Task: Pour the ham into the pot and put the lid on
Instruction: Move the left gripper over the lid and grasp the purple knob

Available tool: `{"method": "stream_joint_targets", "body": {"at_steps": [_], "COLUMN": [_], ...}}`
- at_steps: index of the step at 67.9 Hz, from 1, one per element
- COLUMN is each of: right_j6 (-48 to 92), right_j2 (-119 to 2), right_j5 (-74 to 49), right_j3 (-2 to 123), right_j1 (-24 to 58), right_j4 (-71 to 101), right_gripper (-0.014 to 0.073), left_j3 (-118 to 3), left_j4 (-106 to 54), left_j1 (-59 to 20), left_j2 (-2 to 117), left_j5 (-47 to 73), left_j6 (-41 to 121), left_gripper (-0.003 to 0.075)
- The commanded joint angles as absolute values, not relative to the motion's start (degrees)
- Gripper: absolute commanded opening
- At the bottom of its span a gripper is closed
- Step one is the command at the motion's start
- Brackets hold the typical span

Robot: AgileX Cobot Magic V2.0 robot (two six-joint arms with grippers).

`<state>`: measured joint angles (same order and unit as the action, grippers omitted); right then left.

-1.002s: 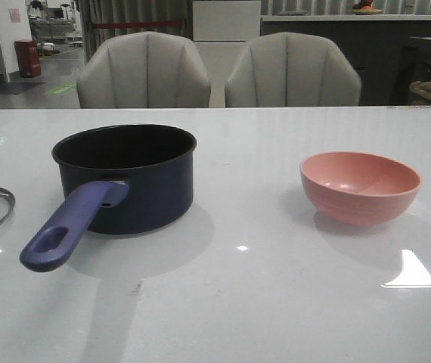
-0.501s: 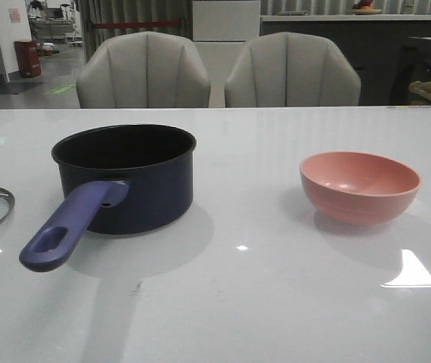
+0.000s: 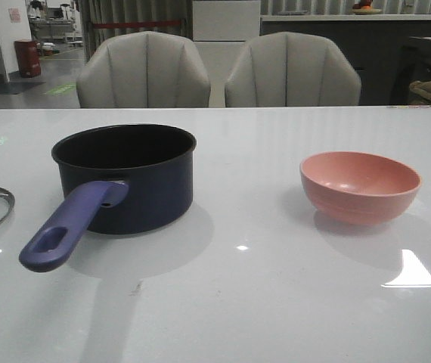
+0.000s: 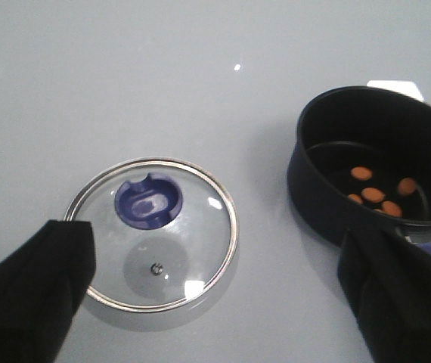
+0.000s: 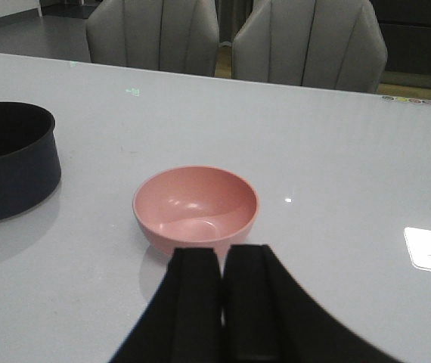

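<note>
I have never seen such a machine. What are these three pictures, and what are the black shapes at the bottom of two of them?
It is a robot with two arms. One camera looks forward over the white table. The other two sit on the wrists, so the black shapes are each arm's end effector. The left end effector is open, above the glass lid lying on the table beside the pot. The ham is already in the pot. The right end effector is shut, holding nothing, near the empty pink bowl.

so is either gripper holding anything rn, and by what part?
Nothing held. Left gripper is open above the lid; right gripper is shut, empty, near the pink bowl.
</note>
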<state>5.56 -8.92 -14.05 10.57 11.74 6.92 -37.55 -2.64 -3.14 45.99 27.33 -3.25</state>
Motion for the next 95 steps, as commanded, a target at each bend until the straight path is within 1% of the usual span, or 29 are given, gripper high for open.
{"method": "stream_joint_targets", "body": {"at_steps": [1, 15, 37, 50, 65, 79, 95], "right_j6": [6.14, 6.14, 6.14, 6.14, 6.14, 6.14, 6.14], "right_j2": [-9.52, -9.52, -9.52, -9.52, -9.52, -9.52, -9.52], "right_j5": [-9.65, -9.65, -9.65, -9.65, -9.65, -9.65, -9.65], "right_j3": [12.09, 12.09, 12.09, 12.09, 12.09, 12.09, 12.09], "right_j1": [11.69, 11.69, 11.69, 11.69, 11.69, 11.69, 11.69], "right_j4": [7.04, 7.04, 7.04, 7.04, 7.04, 7.04, 7.04], "right_gripper": [0.0150, 0.0150, 0.0150, 0.0150, 0.0150, 0.0150, 0.0150], "left_j3": [-43.02, -54.03, -69.48, -74.70, -79.81, -82.32, -82.46], "left_j4": [-3.68, -3.68, -4.09, -6.01, -6.26, -6.15, -5.35], "left_j1": [-0.70, 1.44, 1.79, 4.82, 5.00, 5.00, 5.00], "left_j2": [53.67, 70.50, 88.00, 93.94, 99.48, 103.69, 107.63], "left_j5": [27.37, 38.62, 48.47, 50.39, 53.56, 55.39, 55.75], "left_j6": [-4.21, -4.21, -4.21, -5.67, -5.57, -5.57, -5.57], "left_gripper": [0.0680, 0.0680, 0.0680, 0.0680, 0.0680, 0.0680, 0.0678]}}
